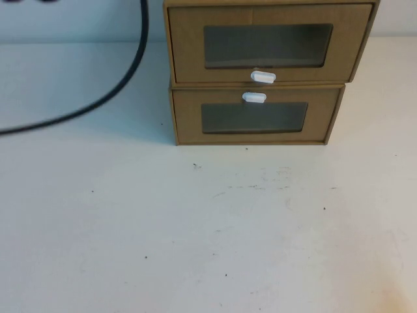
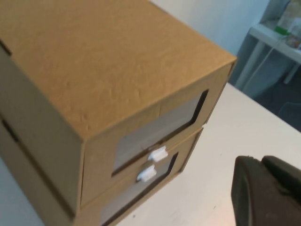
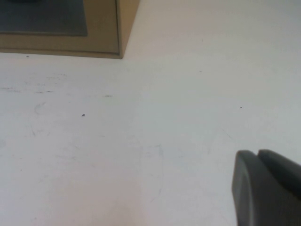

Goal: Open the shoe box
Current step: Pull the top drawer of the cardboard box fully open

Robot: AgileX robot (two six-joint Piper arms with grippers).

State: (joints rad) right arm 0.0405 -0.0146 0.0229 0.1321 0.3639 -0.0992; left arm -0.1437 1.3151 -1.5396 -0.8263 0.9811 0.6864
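Table (image 1: 195,248) is white, scuffed and speckled. A black cable (image 1: 142,39) curves across its far left. Top box (image 1: 189,52) sits on bottom box (image 1: 189,117) at the far edge, both drawers flush. We see a pale wall behind and a white shelf (image 2: 277,40) off to one side. Left gripper (image 2: 262,162) hangs over the table near the boxes, fingers pressed together, empty. Right gripper (image 3: 257,154) is low over bare table, pinched closed, empty.
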